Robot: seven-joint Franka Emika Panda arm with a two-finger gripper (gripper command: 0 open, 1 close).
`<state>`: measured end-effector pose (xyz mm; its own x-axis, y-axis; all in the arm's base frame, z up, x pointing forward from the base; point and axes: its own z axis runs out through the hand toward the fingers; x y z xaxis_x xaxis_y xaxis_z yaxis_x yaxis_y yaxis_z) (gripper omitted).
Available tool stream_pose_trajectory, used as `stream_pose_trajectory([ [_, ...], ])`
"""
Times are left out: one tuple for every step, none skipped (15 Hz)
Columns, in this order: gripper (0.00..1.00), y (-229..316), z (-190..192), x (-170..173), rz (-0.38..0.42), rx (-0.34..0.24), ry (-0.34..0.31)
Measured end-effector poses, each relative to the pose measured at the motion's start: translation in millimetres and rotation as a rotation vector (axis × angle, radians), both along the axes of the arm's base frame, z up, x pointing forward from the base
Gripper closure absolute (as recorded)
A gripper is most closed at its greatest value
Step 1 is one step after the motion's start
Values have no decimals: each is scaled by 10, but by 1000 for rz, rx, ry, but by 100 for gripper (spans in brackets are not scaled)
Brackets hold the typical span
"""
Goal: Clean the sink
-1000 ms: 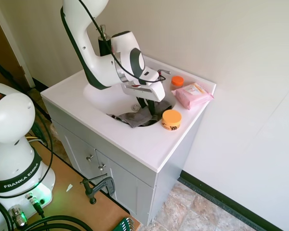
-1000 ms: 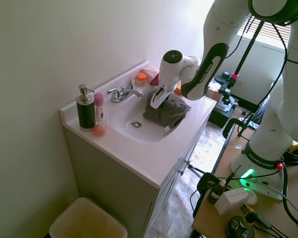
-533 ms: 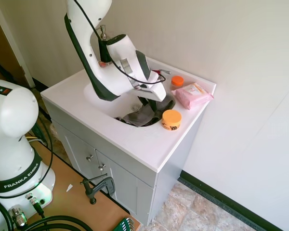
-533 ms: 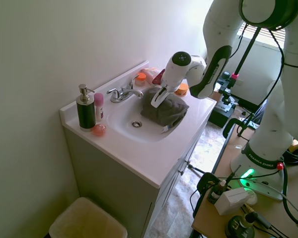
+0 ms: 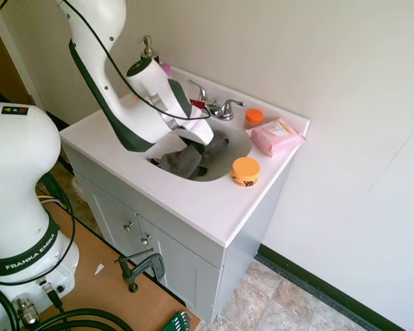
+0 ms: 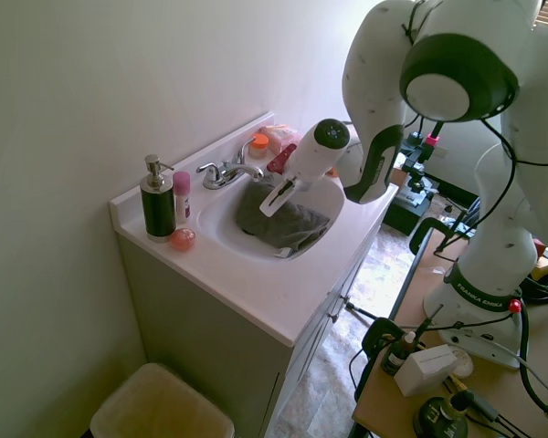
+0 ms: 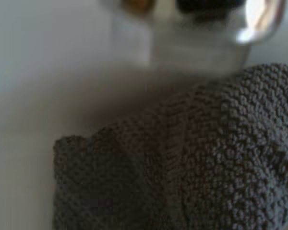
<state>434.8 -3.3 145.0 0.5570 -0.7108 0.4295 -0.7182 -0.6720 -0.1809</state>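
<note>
One glossy white oval sink (image 6: 221, 239) sits in the vanity top, holding one dark grey knitted cloth (image 6: 283, 222) with a pebbled weave. One white gripper (image 6: 268, 198) presses onto it; finger spread cannot be told. Two orange-lidded jars (image 5: 245, 170) stand nearby.

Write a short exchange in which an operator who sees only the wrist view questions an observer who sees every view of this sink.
Operator: I see only grey knit cloth and a chrome blur. Where is the cloth?
Observer: It lies in the sink basin, just in front of the faucet.
Operator: Is there anything on the rim I might knock?
Observer: Yes, a jar with an orange lid stands on the rim right at the basin's edge.
</note>
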Motion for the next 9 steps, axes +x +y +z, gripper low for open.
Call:
stream_pose_trajectory([
  [100, 95, -60, -47, 1, 12, 1],
  [100, 215, -94, -73, 4, 25, 2],
  [100, 343, -106, -81, 7, 38, -2],
  [100, 444, -105, -87, 5, 50, -4],
  [100, 531, -99, -90, -2, 61, -5],
  [100, 614, -94, -68, -21, 67, -10],
  [100, 734, -93, -22, -29, 69, -11],
  [100, 866, -75, 11, -37, 83, -8],
  [100, 979, -58, 36, -47, 100, -2],
])
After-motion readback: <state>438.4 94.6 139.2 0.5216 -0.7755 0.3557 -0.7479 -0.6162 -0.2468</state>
